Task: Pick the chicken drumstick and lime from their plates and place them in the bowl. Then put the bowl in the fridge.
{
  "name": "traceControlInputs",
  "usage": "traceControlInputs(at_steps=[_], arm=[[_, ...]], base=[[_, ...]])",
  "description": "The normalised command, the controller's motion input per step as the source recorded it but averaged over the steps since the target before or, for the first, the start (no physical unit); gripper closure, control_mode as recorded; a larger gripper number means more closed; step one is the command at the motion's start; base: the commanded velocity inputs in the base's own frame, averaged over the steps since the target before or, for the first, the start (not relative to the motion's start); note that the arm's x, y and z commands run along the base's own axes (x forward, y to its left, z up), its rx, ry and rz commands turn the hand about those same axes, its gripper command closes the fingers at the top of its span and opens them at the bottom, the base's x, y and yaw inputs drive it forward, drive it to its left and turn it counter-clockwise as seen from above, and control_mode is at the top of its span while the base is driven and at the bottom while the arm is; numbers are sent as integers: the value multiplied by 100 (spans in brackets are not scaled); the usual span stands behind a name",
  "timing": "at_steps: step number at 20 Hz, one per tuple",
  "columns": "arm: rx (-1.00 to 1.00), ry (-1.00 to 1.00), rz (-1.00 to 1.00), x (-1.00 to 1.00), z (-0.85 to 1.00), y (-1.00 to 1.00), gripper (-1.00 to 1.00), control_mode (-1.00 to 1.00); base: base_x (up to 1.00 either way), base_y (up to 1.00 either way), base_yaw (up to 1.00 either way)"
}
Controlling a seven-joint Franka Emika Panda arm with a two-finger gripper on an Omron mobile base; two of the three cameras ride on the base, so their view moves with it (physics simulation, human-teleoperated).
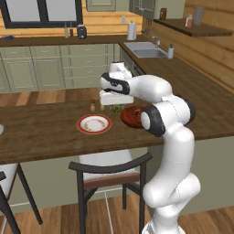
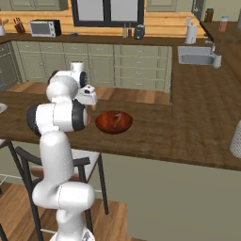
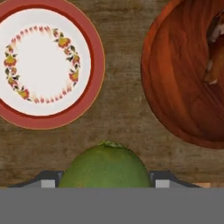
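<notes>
My gripper (image 3: 105, 183) clamps the lime (image 3: 105, 167) above the counter; the chicken drumstick (image 3: 216, 52) already lies in the bowl (image 3: 183, 83) at two o'clock (red-rimmed plate (image 3: 94, 65) bare at ten). Lime drop and fridge remain.

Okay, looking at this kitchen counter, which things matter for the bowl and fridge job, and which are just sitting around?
Part of the job:
lime, clamped between the fingers
wooden bowl
drumstick, already in the bowl
red-rimmed plate, now bare

Just lying about:
chair
sink
microwave
paper towel roll
</notes>
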Motion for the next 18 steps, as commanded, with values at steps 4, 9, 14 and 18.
traceControlInputs(at_steps=[4, 9, 14, 18], arm=[[0, 0, -1, -17, 2, -99, 100, -100], [0, 0, 0, 12, -7, -72, 100, -100], [0, -8, 0, 50, -43, -17, 100, -100], [0, -10, 1, 51, -17, -8, 100, -100]], base=[[0, 0, 0], [0, 0, 0], [0, 0, 0], [0, 0, 0]])
